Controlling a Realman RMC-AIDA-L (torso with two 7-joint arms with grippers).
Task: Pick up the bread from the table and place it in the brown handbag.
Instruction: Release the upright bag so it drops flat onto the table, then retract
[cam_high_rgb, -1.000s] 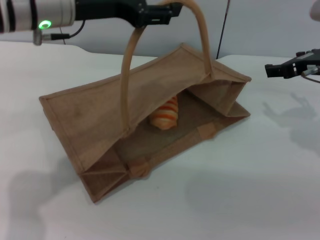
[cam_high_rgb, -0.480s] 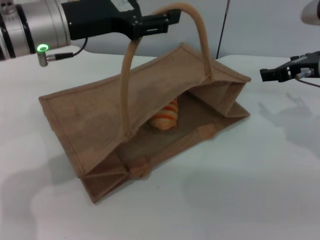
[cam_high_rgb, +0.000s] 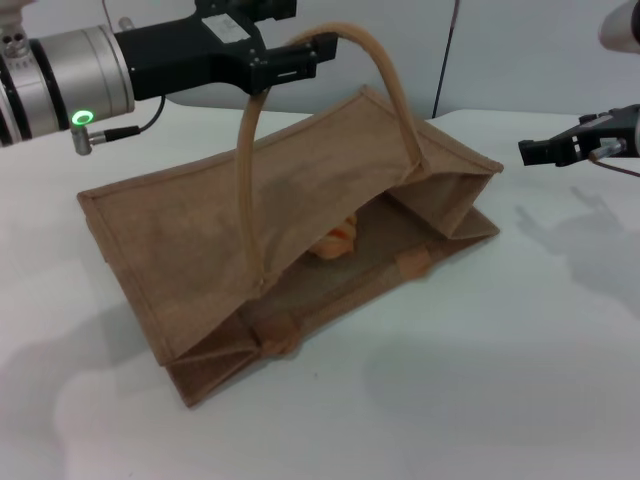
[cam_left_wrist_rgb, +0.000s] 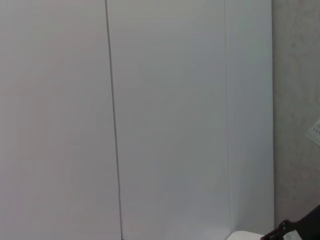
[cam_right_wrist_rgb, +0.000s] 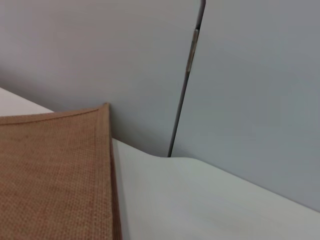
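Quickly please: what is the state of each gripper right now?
Left gripper: open at the brown handbag handle, holding it up.
Right gripper: holds nothing; open.

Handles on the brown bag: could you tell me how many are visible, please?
2. One handle arches up, its top at the left gripper. The other handle lies flat at the front of the brown bag, mostly hidden under it.

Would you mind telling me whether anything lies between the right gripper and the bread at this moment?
Yes: the bread sits inside the brown handbag, mostly hidden under its upper panel, while the right gripper hovers outside beyond the bag's end.
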